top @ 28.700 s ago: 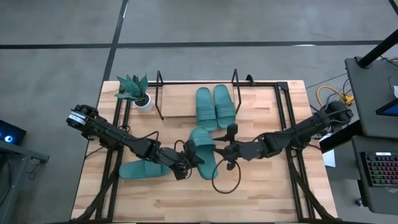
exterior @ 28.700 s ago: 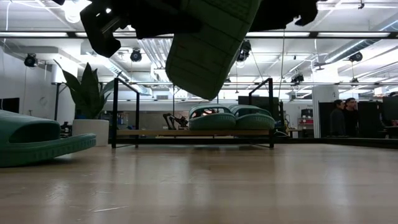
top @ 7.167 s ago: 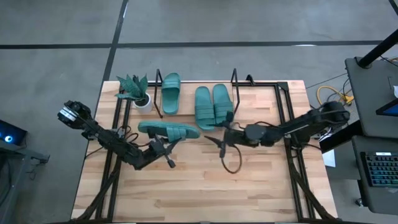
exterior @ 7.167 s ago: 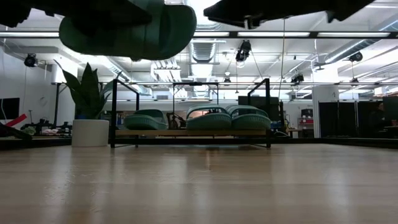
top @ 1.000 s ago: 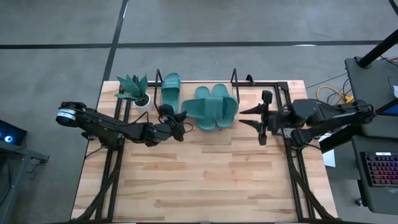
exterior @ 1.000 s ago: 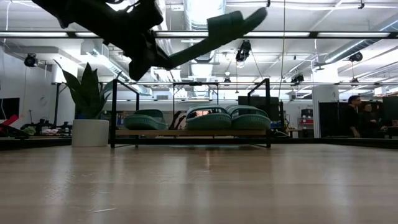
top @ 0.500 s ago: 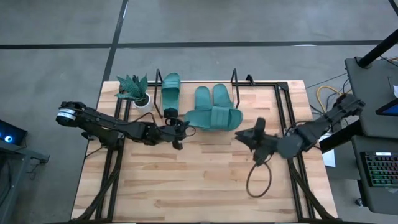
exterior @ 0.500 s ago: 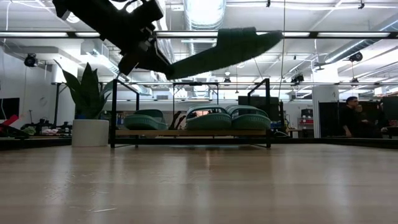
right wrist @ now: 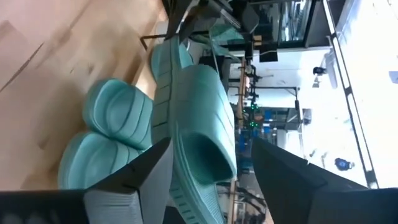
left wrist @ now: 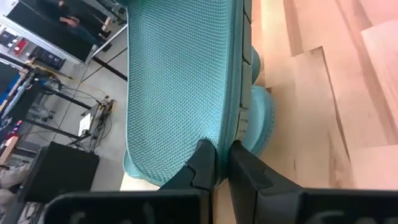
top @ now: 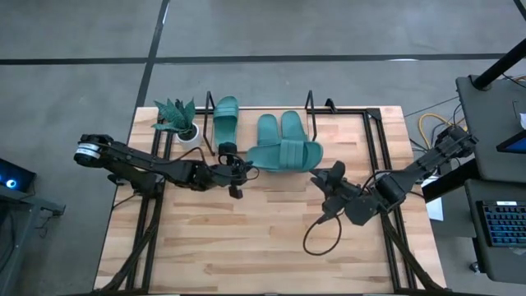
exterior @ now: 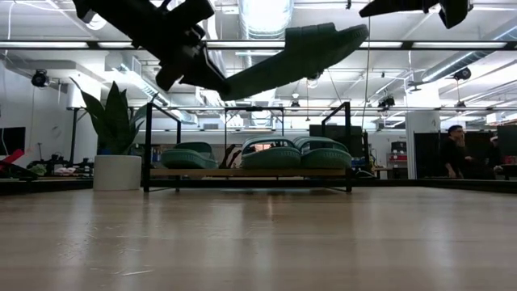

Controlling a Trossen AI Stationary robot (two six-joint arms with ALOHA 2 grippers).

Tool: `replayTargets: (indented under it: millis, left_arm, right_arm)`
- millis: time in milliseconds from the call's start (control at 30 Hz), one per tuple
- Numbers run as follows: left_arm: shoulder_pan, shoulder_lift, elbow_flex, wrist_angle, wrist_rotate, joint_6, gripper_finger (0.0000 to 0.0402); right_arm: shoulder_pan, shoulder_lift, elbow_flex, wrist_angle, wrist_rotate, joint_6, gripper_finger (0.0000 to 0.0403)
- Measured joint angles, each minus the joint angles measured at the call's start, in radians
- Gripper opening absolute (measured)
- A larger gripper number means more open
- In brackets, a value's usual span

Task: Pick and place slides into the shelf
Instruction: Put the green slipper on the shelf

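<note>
We are watching the left gripper (top: 234,167) pinching a teal rubber slide (top: 283,154), its sole finely cross-hatched, above the pale plank counter (top: 246,238); the right gripper (top: 325,181) is hanging spread.

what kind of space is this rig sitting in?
Looks like an open-plan robotics lab or industrial office: exposed ceiling ducts and strip lights, a grey concrete floor with taped lines, and a workstation with a keyboard beside the wooden table.

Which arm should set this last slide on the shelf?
Right. The left gripper still clamps the slide by its edge, holding it above the shelf. The right gripper is open, lined up to take it over.
</note>
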Motion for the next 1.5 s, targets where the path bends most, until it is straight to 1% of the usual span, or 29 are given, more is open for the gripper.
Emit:
replayTargets:
  millis: [133,300,433,567,700,767,833,900,1000,1200,1300,1400,1500]
  left_arm:
    - [0.0,0.0,0.0,0.002,0.011,-0.012,0.0004]
    - [0.0,0.0,0.0,0.011,0.055,-0.033,0.0004]
    - [0.0,0.0,0.005,0.019,0.079,-0.051,0.0004]
    - [-0.001,0.0,0.018,0.031,0.13,-0.054,0.0004]
    - [-0.001,0.0,0.024,0.045,0.149,-0.053,0.0004]
    - [-0.001,0.0,0.025,0.044,0.151,-0.053,0.0004]
    - [-0.001,0.0,0.024,0.045,0.152,-0.052,0.0004]
    - [-0.001,0.0,0.024,0.048,0.152,-0.053,0.0006]
    - [-0.001,0.0,0.027,0.049,0.154,-0.053,0.002]
    - [0.0,-0.001,0.029,0.072,0.155,-0.05,0.004]
    - [-0.006,-0.007,0.029,0.071,0.157,0.013,0.0055]
    - [-0.013,-0.027,0.029,0.067,0.159,0.099,0.0083]
    - [-0.013,-0.065,0.025,0.055,0.146,0.141,0.0123]
  right_arm:
    - [-0.002,0.0,-0.014,-0.001,0.009,-0.016,0.021]
    - [-0.01,0.0,-0.034,-0.037,0.018,-0.013,0.021]
    - [-0.027,0.0,-0.037,-0.055,0.018,0.033,0.021]
    - [-0.049,0.0,-0.037,-0.054,0.018,0.11,0.021]
    - [-0.067,0.0,-0.037,-0.051,0.018,0.163,0.0205]
    - [-0.07,0.0,-0.037,-0.051,0.018,0.177,0.019]
    - [-0.071,0.0,-0.037,-0.051,0.018,0.172,0.0162]
    - [-0.07,0.0,-0.037,-0.052,0.017,0.16,0.0119]
    - [-0.07,0.0,-0.037,-0.055,0.014,0.155,0.0041]
    - [-0.069,-0.001,-0.037,-0.053,0.06,0.201,0.0038]
    - [-0.069,-0.009,-0.037,-0.052,0.062,0.209,0.0038]
    - [-0.069,-0.026,-0.04,-0.051,0.058,0.225,0.0038]
    - [-0.069,-0.048,-0.044,-0.05,0.061,0.228,0.0038]
